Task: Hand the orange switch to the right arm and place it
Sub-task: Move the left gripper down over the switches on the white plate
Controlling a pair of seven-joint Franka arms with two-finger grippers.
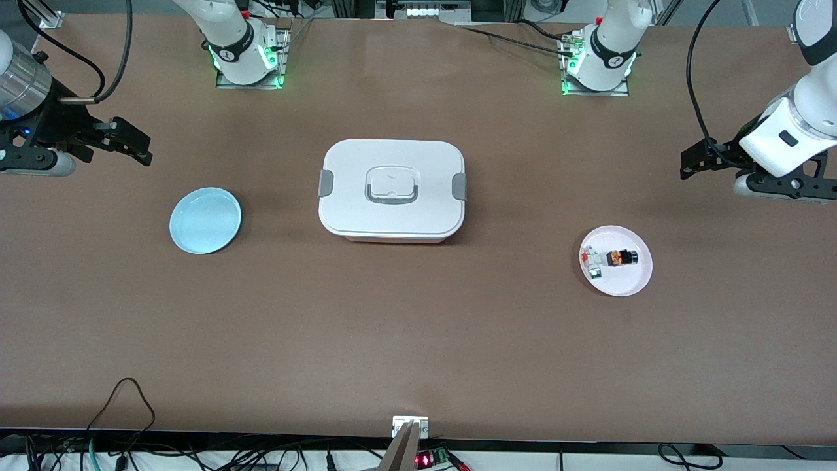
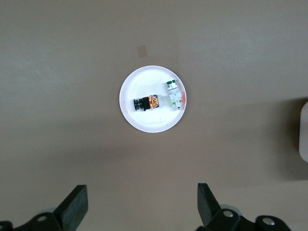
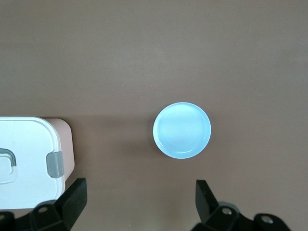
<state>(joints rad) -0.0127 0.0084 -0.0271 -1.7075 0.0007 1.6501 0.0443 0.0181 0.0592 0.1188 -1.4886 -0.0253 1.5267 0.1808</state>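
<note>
The orange switch [image 1: 620, 257] lies on its side on a small white saucer [image 1: 637, 280] toward the left arm's end of the table. It also shows in the left wrist view [image 2: 147, 102], on the saucer [image 2: 149, 79]. My left gripper [image 1: 688, 163] is open and empty, up in the air over bare table beside the saucer; its own view shows it wide apart [image 2: 143, 202]. My right gripper [image 1: 145, 149] is open and empty, over the table at the right arm's end, and shows in its own view [image 3: 142, 199].
Small white, red and green pieces [image 1: 592, 261] lie on the same saucer beside the switch. A white lidded box [image 1: 392, 190] with grey clasps stands mid-table. A light blue saucer [image 1: 205, 220] lies toward the right arm's end and also shows in the right wrist view [image 3: 182, 130].
</note>
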